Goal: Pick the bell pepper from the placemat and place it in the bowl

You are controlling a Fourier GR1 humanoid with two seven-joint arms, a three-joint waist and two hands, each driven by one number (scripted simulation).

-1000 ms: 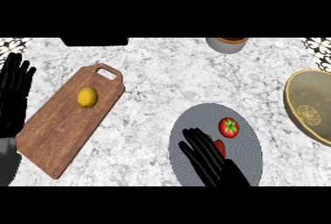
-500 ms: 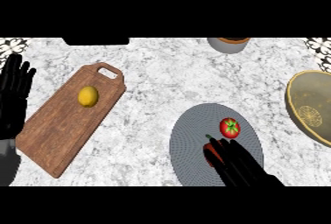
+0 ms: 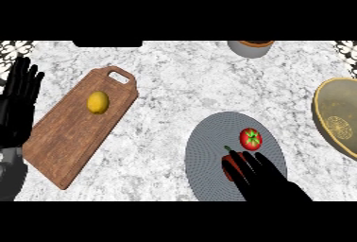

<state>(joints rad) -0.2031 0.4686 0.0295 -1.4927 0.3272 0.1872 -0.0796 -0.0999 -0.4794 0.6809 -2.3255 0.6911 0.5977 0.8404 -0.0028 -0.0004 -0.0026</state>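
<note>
- Currently in the reach-to-grasp step: right hand [image 3: 268, 182] sits over the lower part of the round grey placemat [image 3: 209, 156], fingers straight and spread, holding nothing.
- Target is the bell pepper [image 3: 229, 166], dark red with a green stem, lying on the placemat and partly hidden under the fingertips. Cannot tell whether the fingers touch it yet.
- Distractor: a red tomato [image 3: 251, 138] with a green calyx sits just beside the pepper, further up the placemat. Keep the fingers off it when closing.
- To do this well: centre the palm over the pepper's body, not the stem, bring the thumb to one side and the fingers to the other, then curl round it before lifting.
- Lift straight up first; a sideways drag would likely nudge the tomato.
- Destination: the yellowish bowl [image 3: 335, 118] at the bench's right edge, well apart from the placemat. Carry right and release above its hollow.
- Left hand [image 3: 17, 108] rests open at the left edge, fingers up.
- Lemon [image 3: 97, 102] on the wooden cutting board [image 3: 63, 146] is out of the path.
</note>
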